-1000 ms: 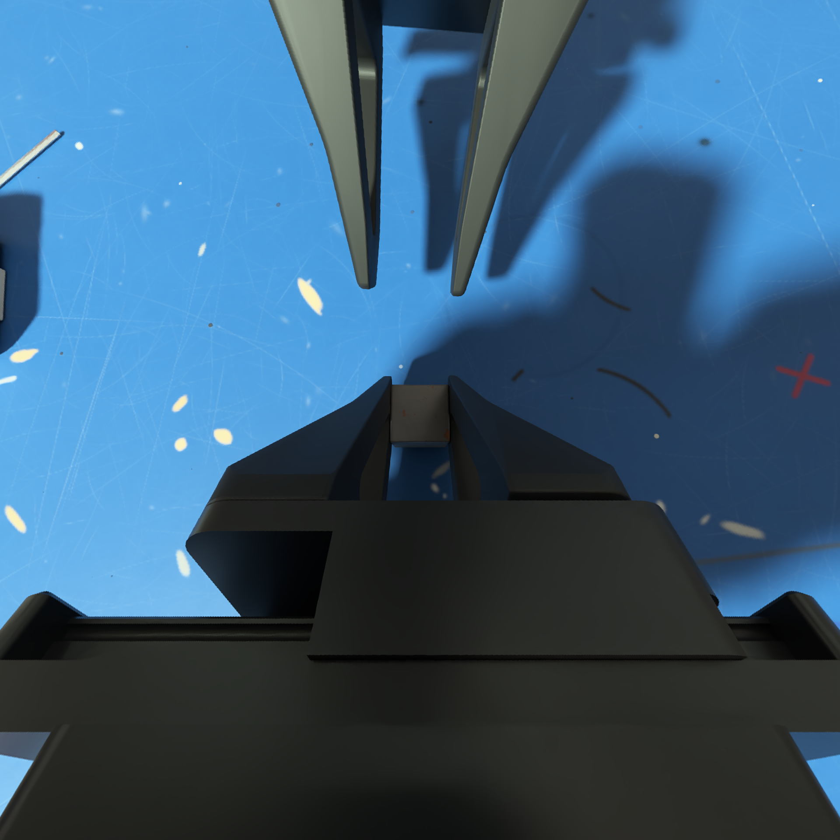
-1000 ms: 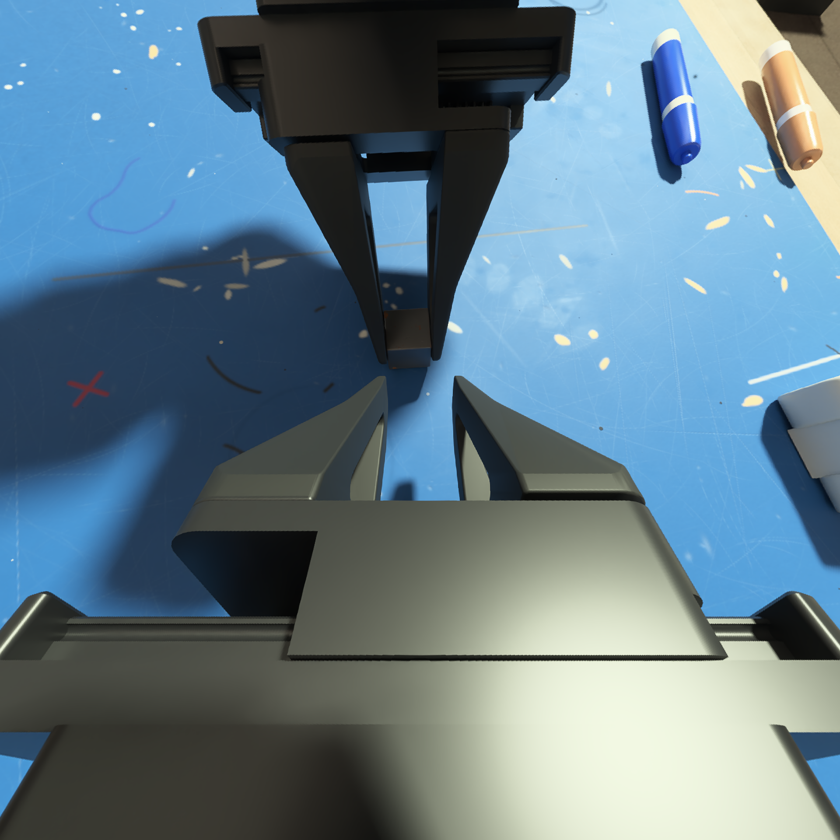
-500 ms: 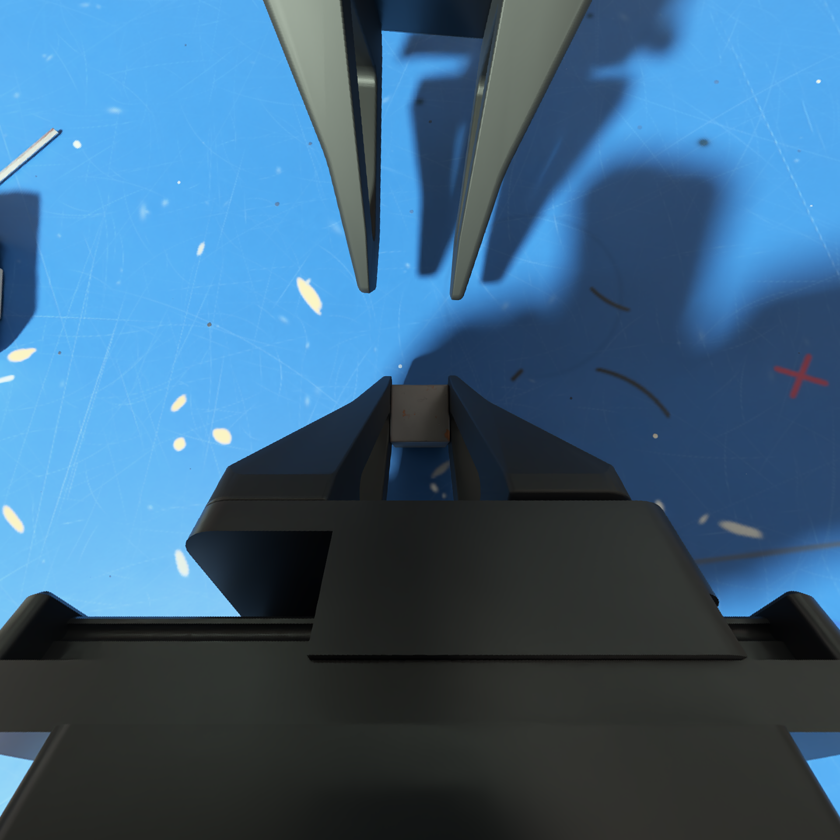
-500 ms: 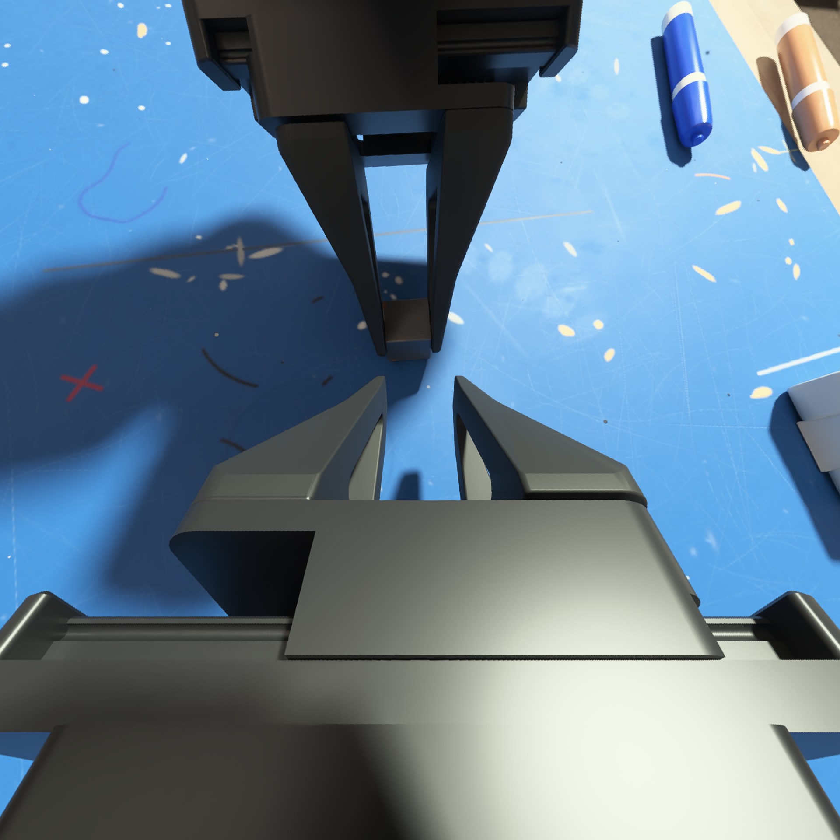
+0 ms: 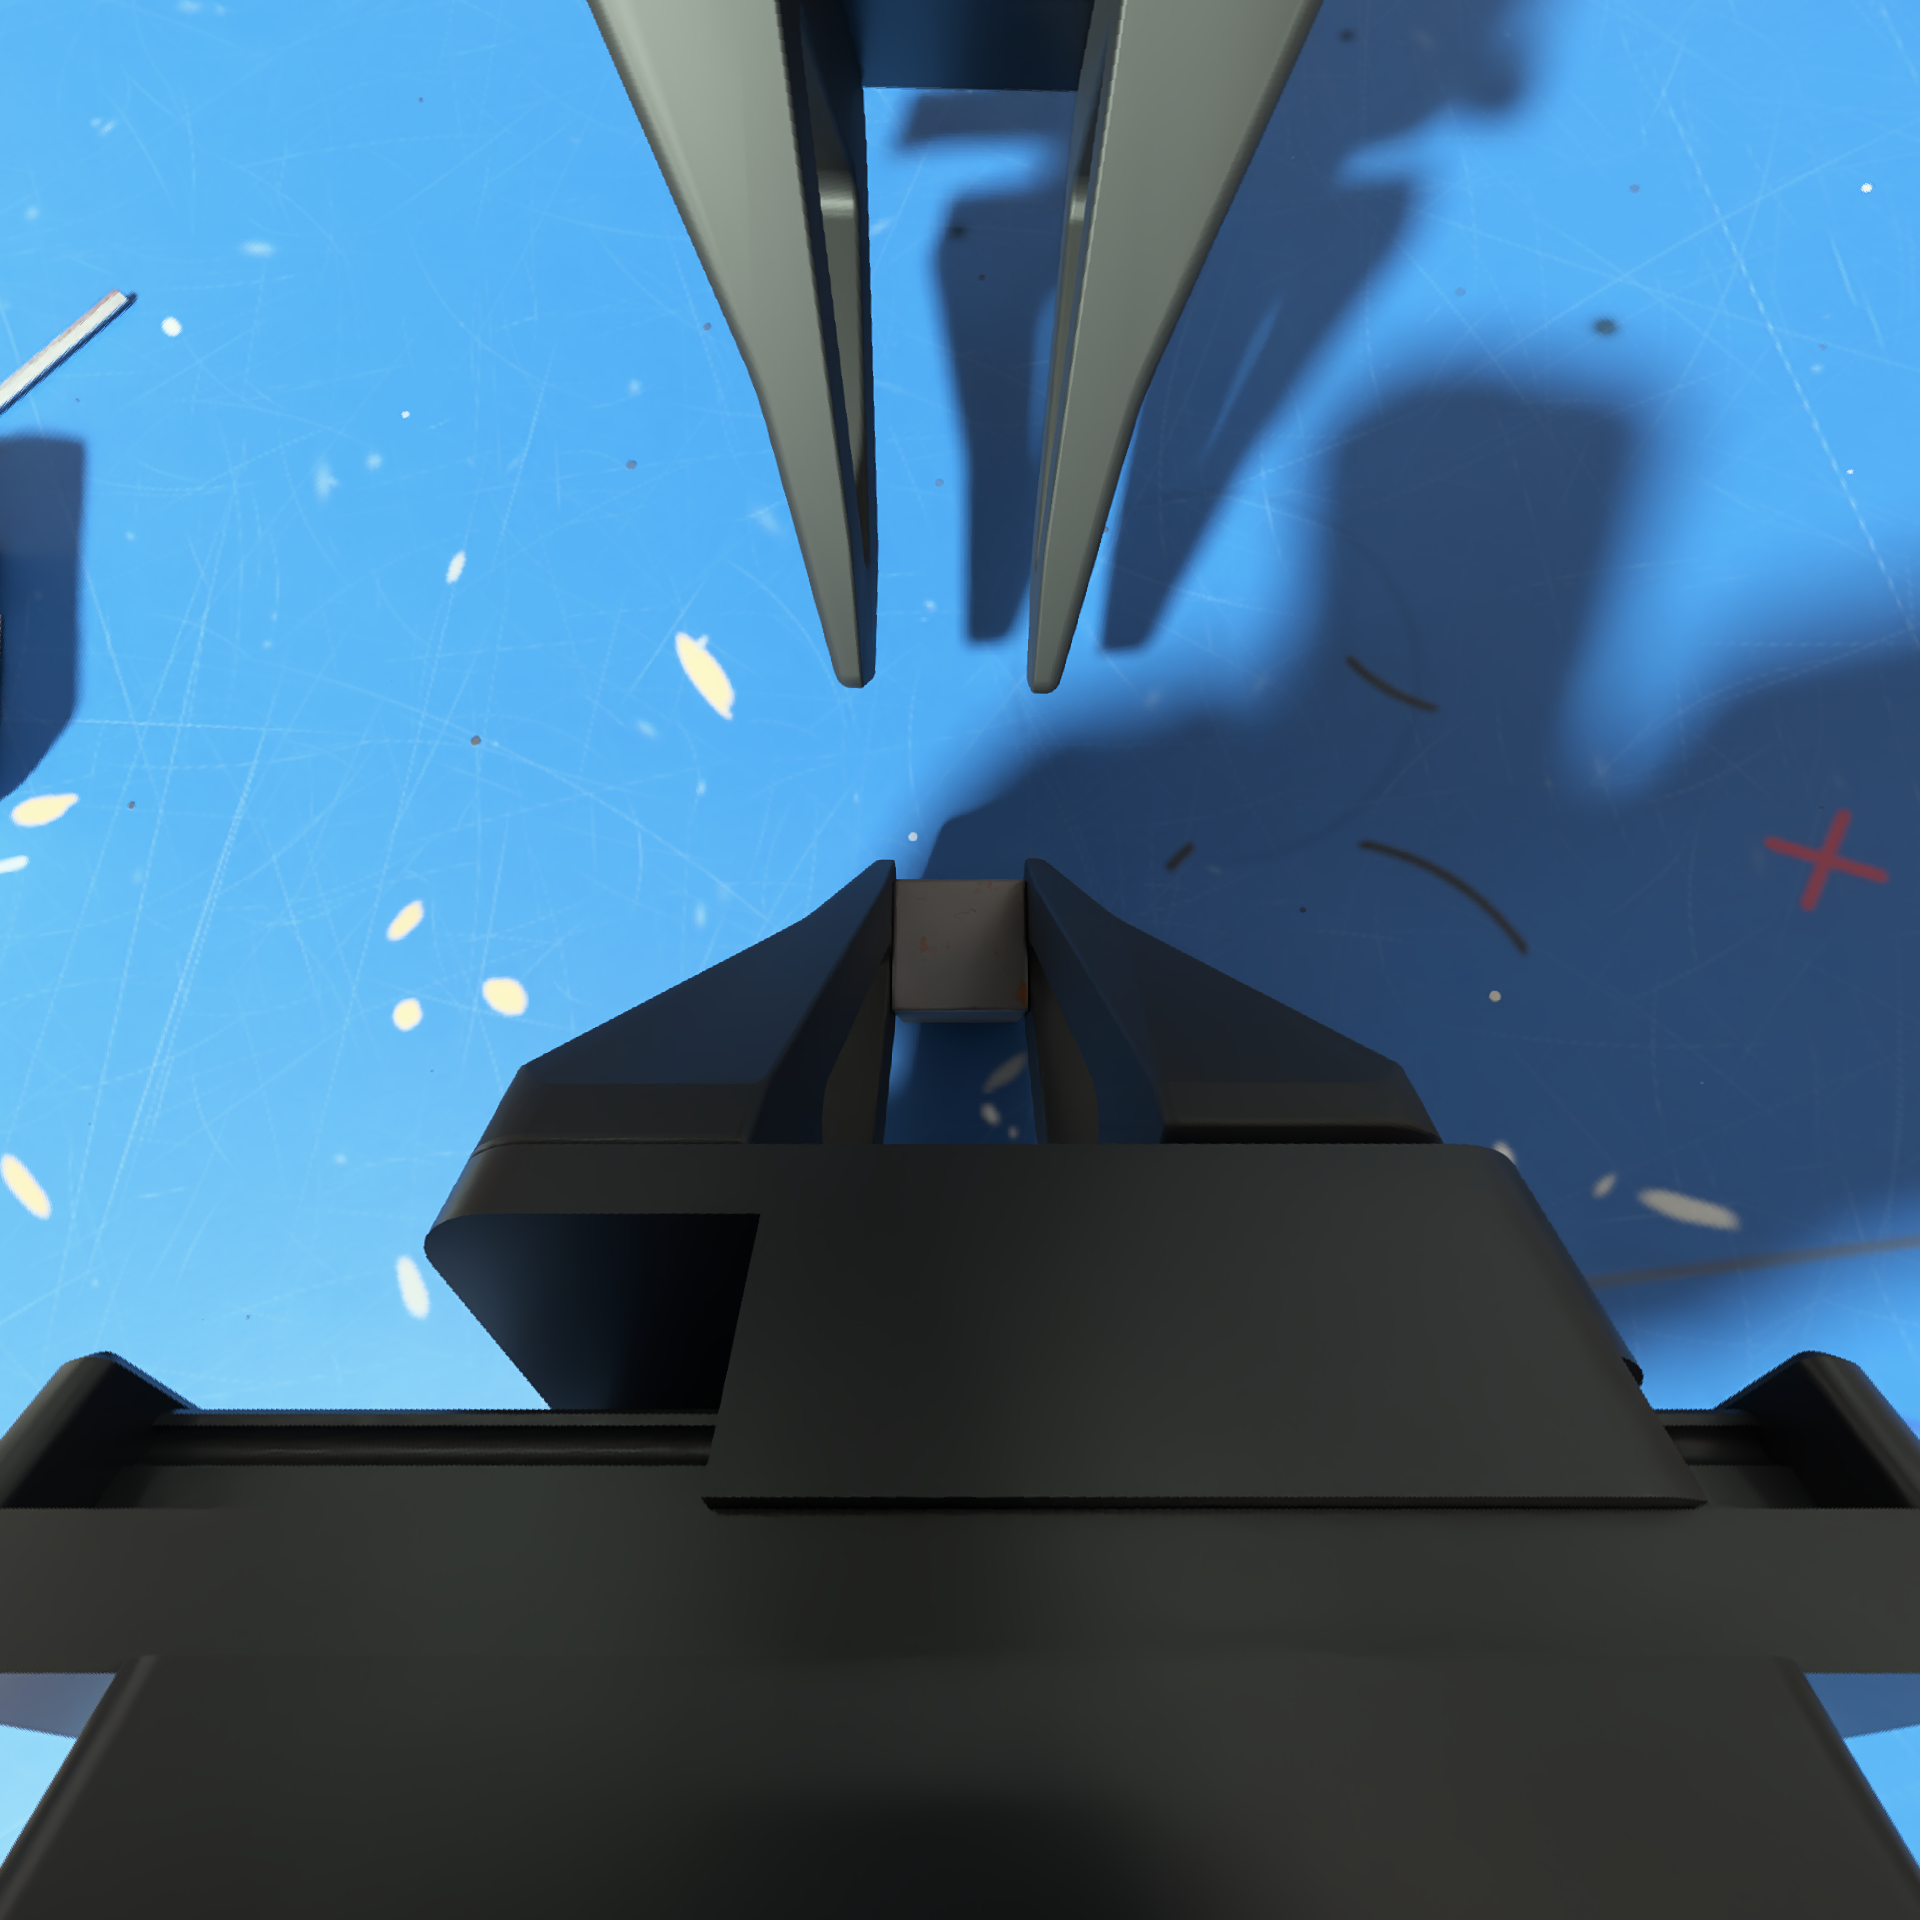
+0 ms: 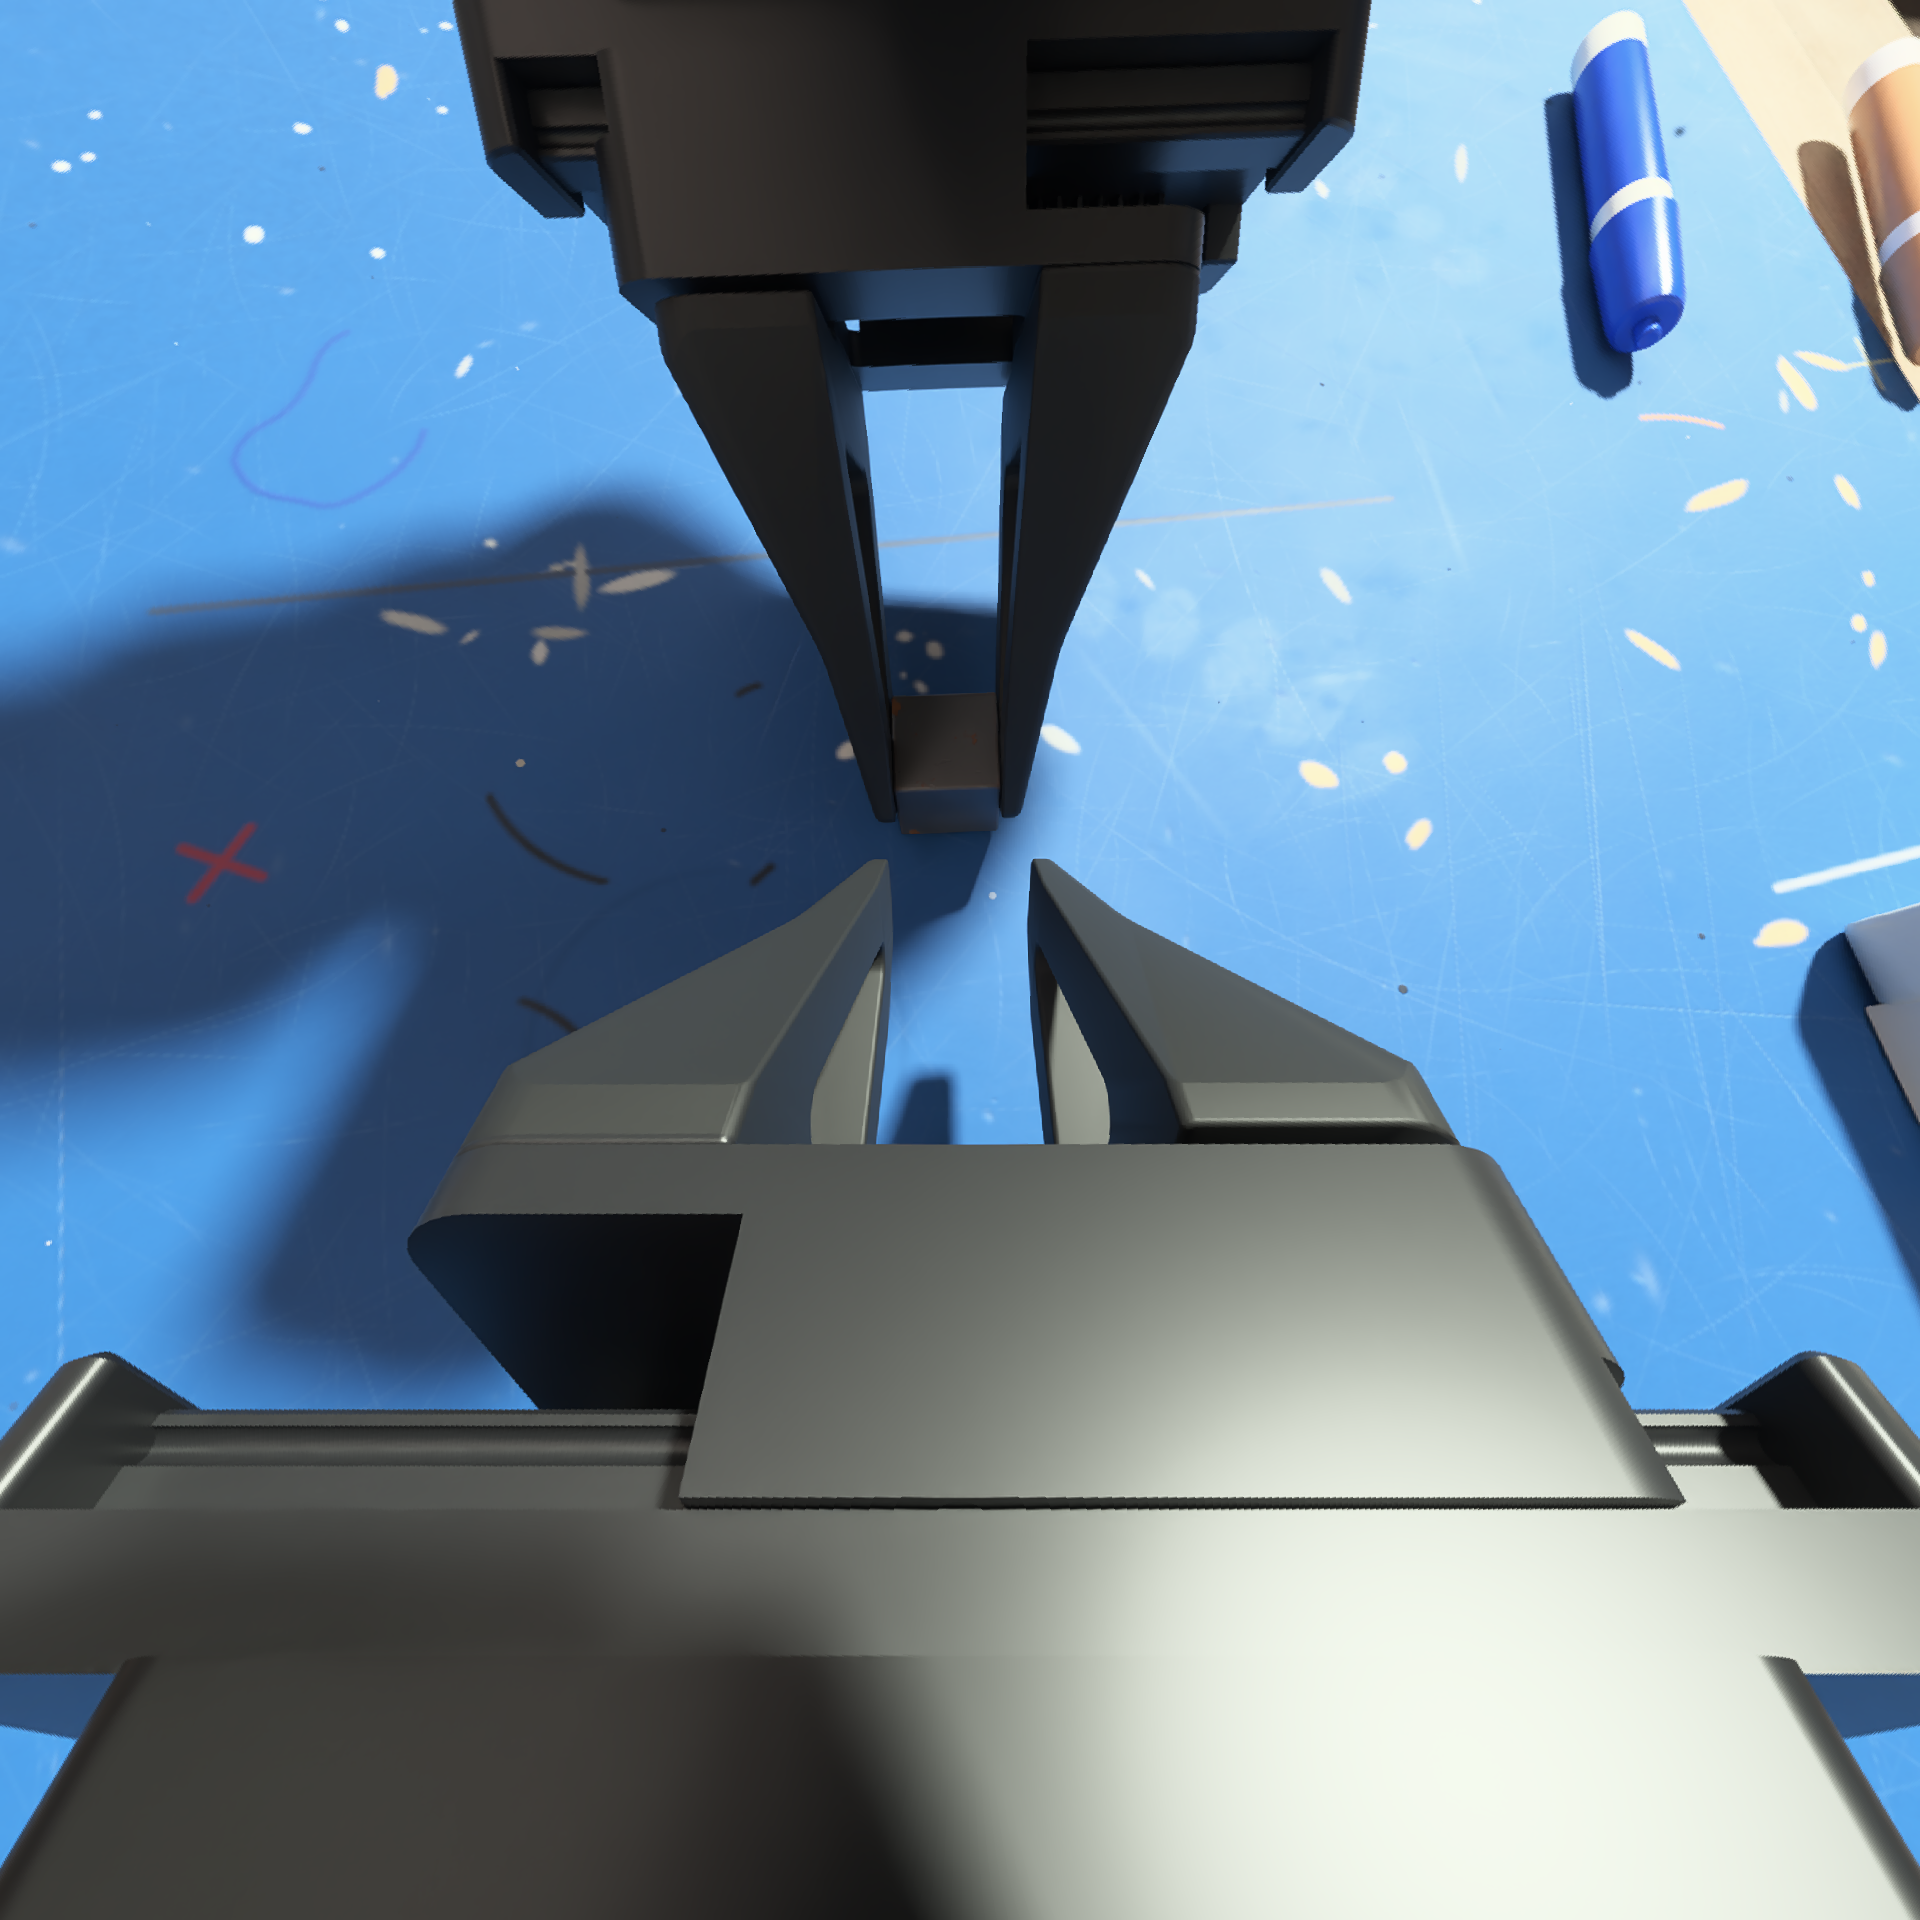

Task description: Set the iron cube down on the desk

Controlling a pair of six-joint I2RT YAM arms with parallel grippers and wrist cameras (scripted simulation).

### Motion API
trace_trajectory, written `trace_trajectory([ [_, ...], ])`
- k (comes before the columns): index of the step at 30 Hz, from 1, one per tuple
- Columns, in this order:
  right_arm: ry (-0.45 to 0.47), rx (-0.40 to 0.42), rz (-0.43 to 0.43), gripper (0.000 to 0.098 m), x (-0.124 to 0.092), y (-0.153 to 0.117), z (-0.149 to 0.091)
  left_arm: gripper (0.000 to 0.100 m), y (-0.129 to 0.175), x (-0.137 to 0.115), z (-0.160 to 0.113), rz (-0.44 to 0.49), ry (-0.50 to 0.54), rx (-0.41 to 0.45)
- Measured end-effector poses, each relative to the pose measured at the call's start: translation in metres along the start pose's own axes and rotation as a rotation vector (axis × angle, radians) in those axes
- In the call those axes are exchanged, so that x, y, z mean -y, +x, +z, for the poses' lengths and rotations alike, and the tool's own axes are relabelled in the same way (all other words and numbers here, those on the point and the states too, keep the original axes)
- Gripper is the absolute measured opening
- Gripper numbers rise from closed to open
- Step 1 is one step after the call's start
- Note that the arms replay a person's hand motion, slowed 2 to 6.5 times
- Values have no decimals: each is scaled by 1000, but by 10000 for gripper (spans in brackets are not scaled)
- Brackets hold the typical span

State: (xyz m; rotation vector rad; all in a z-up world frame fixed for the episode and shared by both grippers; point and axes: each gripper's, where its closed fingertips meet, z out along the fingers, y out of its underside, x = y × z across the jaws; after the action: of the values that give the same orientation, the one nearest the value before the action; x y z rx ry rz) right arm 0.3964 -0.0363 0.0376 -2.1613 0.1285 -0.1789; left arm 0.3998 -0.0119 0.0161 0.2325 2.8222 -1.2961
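Note:
A small grey iron cube [image 5: 958,945] sits pinched between the fingertips of my left gripper [image 5: 958,883], held above the blue desk mat [image 5: 416,623]. In the right wrist view the same cube [image 6: 943,758] shows at the tips of the left gripper [image 6: 943,821], which points towards me. My right gripper [image 6: 960,873] is open and empty, its tips just short of the cube and higher than it. In the left wrist view the right gripper [image 5: 951,681] comes down from the top, its grey fingers apart.
A blue marker [image 6: 1626,187] and a tan marker [image 6: 1886,208] lie at the far right by the mat's edge, the tan one on bare wood [image 6: 1766,62]. A white object [image 6: 1886,997] lies at the right edge. A red cross [image 6: 220,862] is drawn on the mat.
My right gripper has moved a little closer to the left gripper, tip to tip. The left gripper still holds the cube and has hardly moved.

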Motion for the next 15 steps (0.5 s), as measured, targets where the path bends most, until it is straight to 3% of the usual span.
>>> trace_trajectory([
  [15,63,45,35,222,4,4,-9,201,0,0,0,-2,-1,-2],
])
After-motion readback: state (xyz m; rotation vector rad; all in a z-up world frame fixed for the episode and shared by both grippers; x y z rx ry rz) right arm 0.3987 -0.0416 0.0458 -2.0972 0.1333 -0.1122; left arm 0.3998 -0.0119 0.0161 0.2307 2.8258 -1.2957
